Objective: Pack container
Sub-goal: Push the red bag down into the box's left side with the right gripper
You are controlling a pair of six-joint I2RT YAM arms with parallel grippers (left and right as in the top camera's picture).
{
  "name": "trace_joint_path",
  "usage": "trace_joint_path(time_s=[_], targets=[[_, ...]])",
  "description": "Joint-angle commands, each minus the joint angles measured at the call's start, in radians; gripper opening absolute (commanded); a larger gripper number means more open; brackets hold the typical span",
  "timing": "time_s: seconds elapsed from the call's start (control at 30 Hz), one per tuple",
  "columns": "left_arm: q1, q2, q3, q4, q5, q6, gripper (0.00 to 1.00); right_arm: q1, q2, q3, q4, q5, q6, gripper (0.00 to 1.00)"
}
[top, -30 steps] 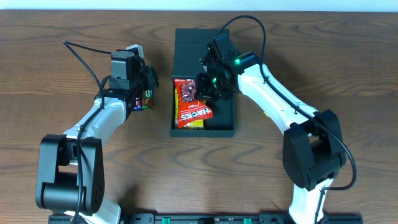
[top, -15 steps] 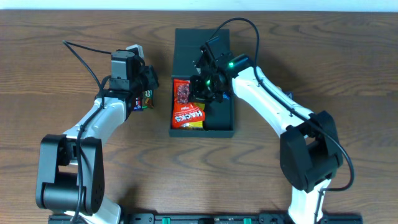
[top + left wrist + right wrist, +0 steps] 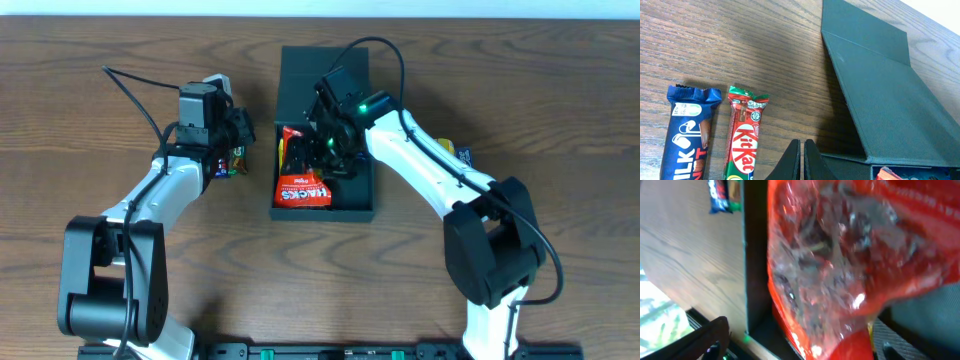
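The dark container [image 3: 325, 212] stands open at mid-table, its lid [image 3: 300, 70] folded back. A red snack bag [image 3: 303, 185] lies inside at the left front. My right gripper [image 3: 322, 150] hovers in the box over the bag's upper end. In the right wrist view its fingers [image 3: 715, 335] stand wide apart, with the crinkled red bag [image 3: 850, 255] filling the space ahead of them beside the container wall [image 3: 755, 255]. My left gripper [image 3: 803, 142] is shut on nothing, just left of the container [image 3: 890, 100], near a KitKat bar [image 3: 744, 135].
A blue milk chocolate bar [image 3: 687, 130] lies beside the KitKat on the wood table, left of the box. The two bars [image 3: 236, 160] sit under my left gripper in the overhead view. A small yellow item [image 3: 447, 148] peeks out behind the right arm.
The right gripper moved forward to the front inside the container with the red bag, then its jaws opened. The bag now lies lower at the box's left front. The left arm stayed still.
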Motion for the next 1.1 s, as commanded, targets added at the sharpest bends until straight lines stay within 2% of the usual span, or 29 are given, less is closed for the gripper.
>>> trace_joint_path(time_s=[0.0, 0.07, 0.33, 0.4, 0.43, 0.5, 0.53, 0.67, 0.77, 0.83, 0.93, 1.07], targets=[[0.000, -0.021, 0.016, -0.003, 0.002, 0.004, 0.06, -0.020, 0.014, -0.003, -0.034, -0.015, -0.069, 0.95], [0.000, -0.021, 0.016, -0.003, 0.002, 0.004, 0.06, -0.037, 0.013, 0.010, -0.089, -0.015, -0.092, 0.96], [0.000, -0.021, 0.016, -0.003, 0.002, 0.004, 0.06, -0.083, -0.038, 0.134, -0.249, -0.014, -0.264, 0.71], [0.000, -0.021, 0.016, -0.003, 0.002, 0.004, 0.06, -0.087, -0.056, 0.168, -0.271, -0.014, -0.295, 0.57], [0.000, -0.021, 0.016, -0.003, 0.002, 0.004, 0.06, -0.089, -0.069, 0.183, -0.278, -0.014, -0.312, 0.43], [0.000, -0.021, 0.016, -0.005, 0.002, 0.004, 0.06, -0.089, -0.088, 0.199, -0.278, -0.014, -0.345, 0.06], [0.000, -0.021, 0.016, -0.007, 0.002, 0.004, 0.06, -0.089, -0.096, 0.199, -0.269, -0.015, -0.370, 0.01], [0.000, -0.021, 0.016, -0.037, 0.003, 0.003, 0.06, -0.088, -0.093, 0.183, -0.235, -0.035, -0.483, 0.01], [0.000, -0.021, 0.016, -0.080, 0.004, 0.003, 0.06, -0.094, -0.079, 0.147, -0.164, -0.182, -0.546, 0.01], [0.000, -0.021, 0.016, -0.108, 0.013, 0.003, 0.06, -0.099, -0.067, 0.122, -0.118, -0.229, -0.550, 0.01], [-0.001, -0.021, 0.016, -0.130, 0.103, 0.004, 0.06, -0.103, -0.049, 0.070, -0.055, -0.229, -0.545, 0.01], [0.000, -0.019, 0.016, -0.167, 0.110, 0.004, 0.05, -0.103, -0.025, 0.035, 0.008, -0.229, -0.529, 0.01]])
